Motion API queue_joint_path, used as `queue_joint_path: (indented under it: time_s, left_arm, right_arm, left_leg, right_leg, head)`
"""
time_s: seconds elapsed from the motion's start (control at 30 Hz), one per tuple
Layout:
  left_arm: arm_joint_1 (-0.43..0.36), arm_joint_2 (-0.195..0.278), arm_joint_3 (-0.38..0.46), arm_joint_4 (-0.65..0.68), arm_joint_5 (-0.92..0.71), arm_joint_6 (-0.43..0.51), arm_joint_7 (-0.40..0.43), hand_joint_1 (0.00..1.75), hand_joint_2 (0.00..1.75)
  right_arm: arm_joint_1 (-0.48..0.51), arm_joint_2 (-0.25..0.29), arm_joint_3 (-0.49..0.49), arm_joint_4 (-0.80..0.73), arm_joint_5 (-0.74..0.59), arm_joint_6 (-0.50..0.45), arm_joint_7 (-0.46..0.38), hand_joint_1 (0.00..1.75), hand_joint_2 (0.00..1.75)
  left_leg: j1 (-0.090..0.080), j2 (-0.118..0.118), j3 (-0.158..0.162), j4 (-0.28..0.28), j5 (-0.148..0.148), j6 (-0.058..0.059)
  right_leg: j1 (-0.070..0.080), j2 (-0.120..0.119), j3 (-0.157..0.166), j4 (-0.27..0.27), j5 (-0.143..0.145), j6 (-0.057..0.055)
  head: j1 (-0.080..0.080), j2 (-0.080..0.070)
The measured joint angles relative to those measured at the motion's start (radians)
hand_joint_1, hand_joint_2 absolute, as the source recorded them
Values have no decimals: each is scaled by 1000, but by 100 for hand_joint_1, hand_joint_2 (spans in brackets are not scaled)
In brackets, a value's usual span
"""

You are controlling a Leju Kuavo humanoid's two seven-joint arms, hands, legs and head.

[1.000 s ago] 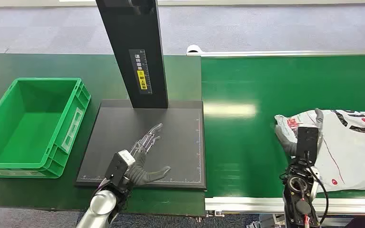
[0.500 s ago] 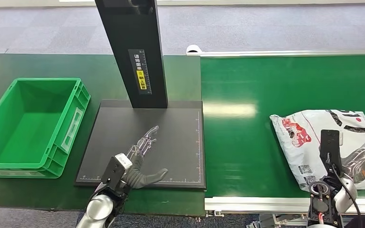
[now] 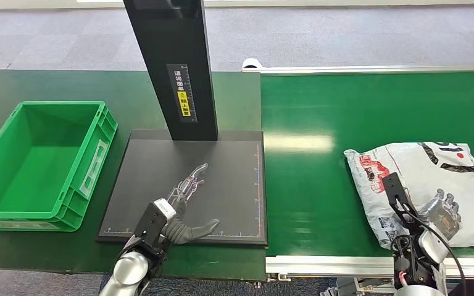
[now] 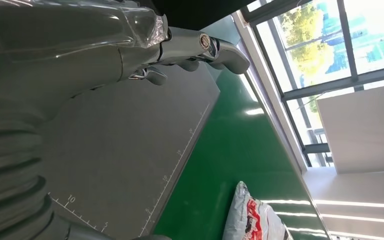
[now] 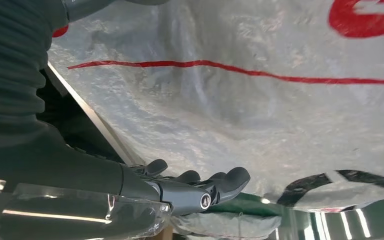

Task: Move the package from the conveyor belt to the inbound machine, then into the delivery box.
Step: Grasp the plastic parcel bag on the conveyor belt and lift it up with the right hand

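The package (image 3: 416, 176), a white-grey plastic mailer with red and black print, lies on the green conveyor belt (image 3: 321, 111) at the right. My right hand (image 3: 442, 211) hovers over the package's near part with its fingers apart and nothing in them. In the right wrist view the package (image 5: 260, 95) is very close and the right hand's fingers (image 5: 205, 187) stretch along its surface. My left hand (image 3: 185, 206) hangs open above the black plate (image 3: 228, 166) of the inbound machine. In the left wrist view the left hand (image 4: 130, 50) hovers over the plate (image 4: 130, 150), with the package (image 4: 255, 217) far off.
A tall black column (image 3: 176, 68) rises at the plate's far edge. An empty green crate (image 3: 62, 103) stands on the dark green table to the left of the plate. The belt's metal rail (image 3: 327, 265) runs along its near side.
The package has drifted a little to the left on the belt. My right hand moved from the package's left edge to over its near right part. The left hand has barely moved.
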Motion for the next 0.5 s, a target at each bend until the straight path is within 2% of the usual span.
queue_joint_path:
  time_s: [0.1, 0.23, 0.4, 0.5]
  left_arm:
    - [-8, 0, 0, 0, 14, -6, -2, 0, 175]
    - [-12, 4, 1, 0, 26, -10, -4, 0, 175]
    - [-23, 9, 1, 22, 53, -8, -25, 0, 175]
    - [-27, 14, 4, 45, 62, -2, -44, 0, 175]
  right_arm:
    - [-40, -16, 12, 9, 25, 46, -47, 0, 175]
    - [-98, -43, 30, 37, 64, 77, -62, 0, 175]
    - [-190, -116, 132, 180, 204, 309, -111, 0, 175]
    - [-232, -164, 207, 270, 225, 427, -144, 0, 175]
  left_leg:
    - [0, 0, 0, 0, 0, 0]
    - [0, 0, 0, 0, 1, 1]
    - [0, -1, 0, 0, 1, 1]
    - [0, -2, 0, 0, 1, 1]
  right_leg:
    - [0, 0, 0, 0, 0, 0]
    - [0, 0, 1, 0, 1, 1]
    - [0, -1, 0, 0, 1, 0]
    - [0, -2, 0, 0, 1, 0]
  head:
    - [0, 0]
    - [0, 0]
    - [0, 0]
    - [0, 0]
